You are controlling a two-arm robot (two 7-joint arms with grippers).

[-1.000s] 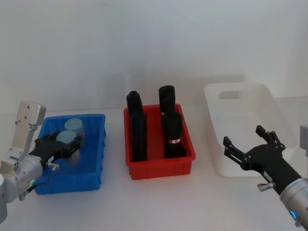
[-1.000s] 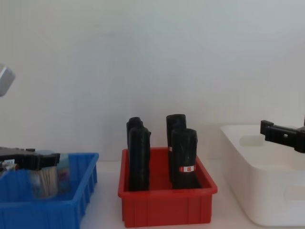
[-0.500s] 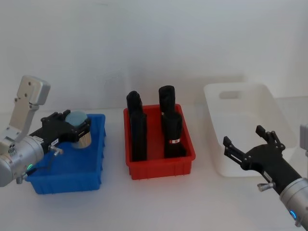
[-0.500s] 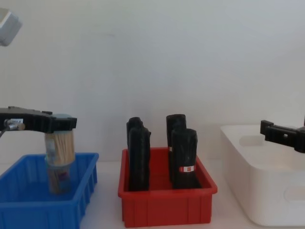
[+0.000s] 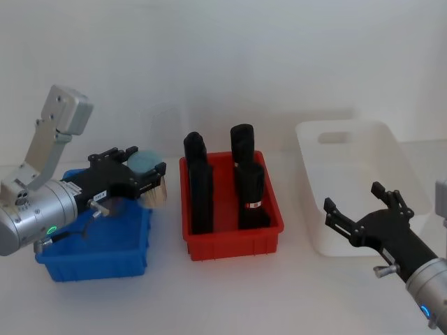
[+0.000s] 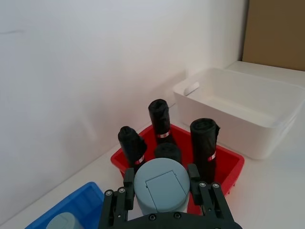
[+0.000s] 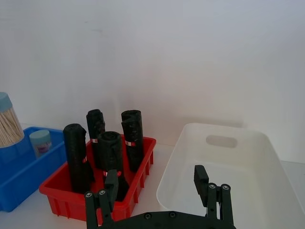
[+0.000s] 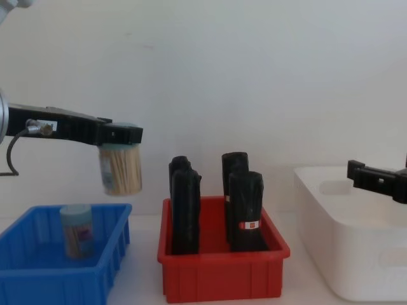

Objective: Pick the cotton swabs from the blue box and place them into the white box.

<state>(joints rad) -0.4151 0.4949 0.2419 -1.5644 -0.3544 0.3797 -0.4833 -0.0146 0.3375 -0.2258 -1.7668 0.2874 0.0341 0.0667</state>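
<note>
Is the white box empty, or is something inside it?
Empty: in the right wrist view the white box shows a bare floor with nothing on it.

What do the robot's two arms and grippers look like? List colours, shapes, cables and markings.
The left gripper and right gripper are black, with slim jointed fingers and visible screws. Each sits on a silver-grey cylindrical wrist. The left wrist has a green light, a thin black cable and a grey boxy block on a bracket; the right has a blue light.
</note>
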